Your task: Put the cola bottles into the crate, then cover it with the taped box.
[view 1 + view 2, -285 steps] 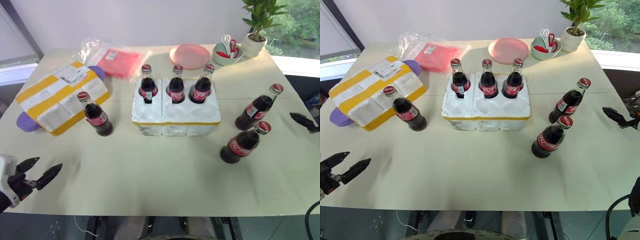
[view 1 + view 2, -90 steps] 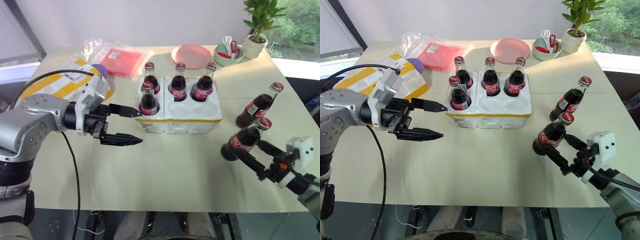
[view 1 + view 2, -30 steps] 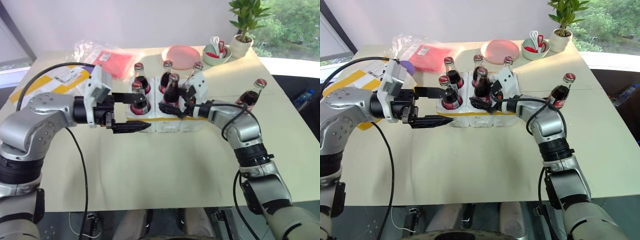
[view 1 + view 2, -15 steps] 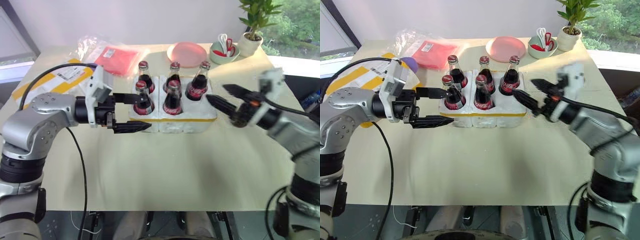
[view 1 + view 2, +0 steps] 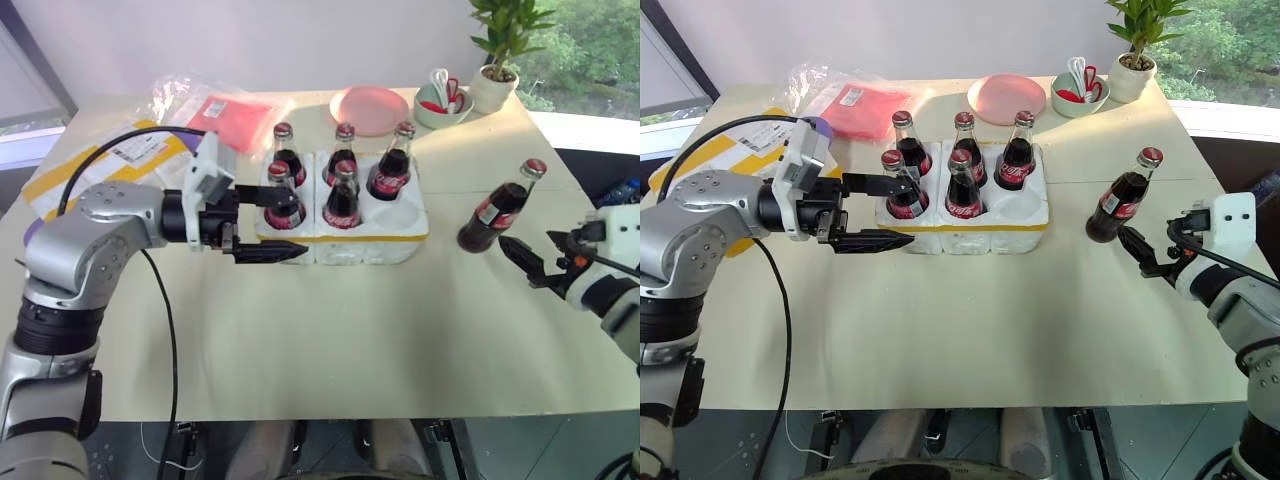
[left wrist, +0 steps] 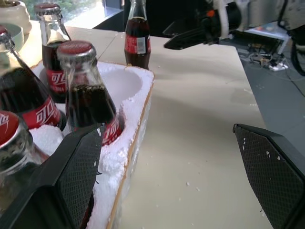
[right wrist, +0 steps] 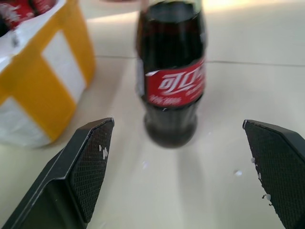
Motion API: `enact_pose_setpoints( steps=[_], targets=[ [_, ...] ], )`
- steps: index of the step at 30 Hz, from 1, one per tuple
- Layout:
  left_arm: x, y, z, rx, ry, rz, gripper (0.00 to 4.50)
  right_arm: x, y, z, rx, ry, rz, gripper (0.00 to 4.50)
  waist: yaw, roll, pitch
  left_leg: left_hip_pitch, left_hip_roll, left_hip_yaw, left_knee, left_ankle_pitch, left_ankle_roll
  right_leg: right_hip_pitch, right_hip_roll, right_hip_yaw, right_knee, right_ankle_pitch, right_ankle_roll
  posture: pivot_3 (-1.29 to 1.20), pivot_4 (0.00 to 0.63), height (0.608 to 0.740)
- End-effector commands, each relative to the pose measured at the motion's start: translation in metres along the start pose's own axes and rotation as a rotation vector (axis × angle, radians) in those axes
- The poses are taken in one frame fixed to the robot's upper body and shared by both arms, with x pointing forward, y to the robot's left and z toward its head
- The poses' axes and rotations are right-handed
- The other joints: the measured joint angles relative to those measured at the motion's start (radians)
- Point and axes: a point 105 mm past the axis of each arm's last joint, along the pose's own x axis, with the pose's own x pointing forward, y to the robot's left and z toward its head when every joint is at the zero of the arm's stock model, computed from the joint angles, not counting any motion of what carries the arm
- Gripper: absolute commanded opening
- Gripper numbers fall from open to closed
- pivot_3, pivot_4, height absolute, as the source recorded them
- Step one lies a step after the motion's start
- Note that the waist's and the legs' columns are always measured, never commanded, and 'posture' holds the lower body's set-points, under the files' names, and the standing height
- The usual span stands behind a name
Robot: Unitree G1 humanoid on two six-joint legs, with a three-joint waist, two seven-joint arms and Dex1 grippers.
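Standing in the crate (image 5: 345, 235) were five cola bottles (image 5: 343, 196), three along the far row and two in the near row, which left the near right slot (image 5: 398, 213) bare. I saw the sixth bottle (image 5: 494, 210) upright on the table (image 5: 330, 330), well to the right of the crate. My right gripper (image 5: 532, 257) sat just beside that bottle on its near side, jaws spread wide and gripping nothing; through the right wrist view the bottle stood between the two fingers (image 7: 88, 157) but apart from both. My left gripper (image 5: 270, 222) hovered at the crate's left front corner, likewise released, one finger (image 6: 83, 164) close against the foam wall. The taped box (image 5: 100, 165) lay at the far left of the table, partly hidden by my left arm. Behind the crate I noted a red plastic packet (image 5: 225, 110), a pink plate (image 5: 368, 108), a small bowl (image 5: 443, 105) and a potted plant (image 5: 497, 60).
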Motion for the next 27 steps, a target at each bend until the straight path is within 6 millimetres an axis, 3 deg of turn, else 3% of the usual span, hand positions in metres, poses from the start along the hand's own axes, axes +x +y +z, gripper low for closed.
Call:
enact_pose_setpoints(
  steps=[1,17,20,22,24,27],
  targets=[
    [0.000,0.000,0.009,0.042,-0.016,-0.005,4.50,0.010,0.000,0.012,-0.011,-0.063,-0.007,4.44,0.001,0.000,0.000,0.000,0.000,0.000,0.000,0.000,0.000,0.000,0.000,0.000,0.000,0.000,0.000,0.00,0.150,0.740],
    [0.000,-0.003,0.012,0.048,-0.011,0.005,4.50,0.078,0.009,0.010,0.037,-0.082,0.055,4.44,-0.001,0.000,0.000,0.000,0.001,0.001,-0.001,0.000,0.000,-0.002,0.001,0.001,0.001,0.001,-0.001,0.00,0.150,0.740],
    [0.000,-0.003,0.012,0.047,-0.011,0.007,4.50,0.083,0.011,0.014,0.035,-0.103,0.072,3.73,-0.001,0.000,0.000,0.000,0.000,0.001,0.000,0.000,0.000,-0.002,0.001,0.001,0.001,0.001,-0.001,0.00,0.150,0.740],
    [0.000,-0.002,0.012,0.048,-0.012,0.009,4.50,0.082,0.015,0.020,0.028,-0.129,0.102,2.84,-0.001,0.000,0.000,0.000,0.000,0.001,0.000,0.000,0.000,-0.002,0.001,0.001,0.001,0.001,-0.001,0.00,0.150,0.740],
    [0.000,-0.002,0.013,0.047,-0.015,0.012,4.50,0.076,0.019,0.032,0.038,-0.185,0.132,2.88,-0.002,0.000,0.000,0.000,0.000,0.001,0.000,0.000,0.000,-0.002,0.001,0.001,0.001,0.001,-0.001,0.00,0.150,0.740],
    [0.000,-0.004,0.011,0.044,-0.014,0.011,4.50,0.057,0.030,0.072,0.106,-0.371,0.238,2.88,-0.006,0.002,0.001,-0.001,0.001,0.002,-0.001,0.000,-0.001,-0.003,0.001,0.001,0.002,0.001,-0.001,0.00,0.150,0.740]
  ],
)
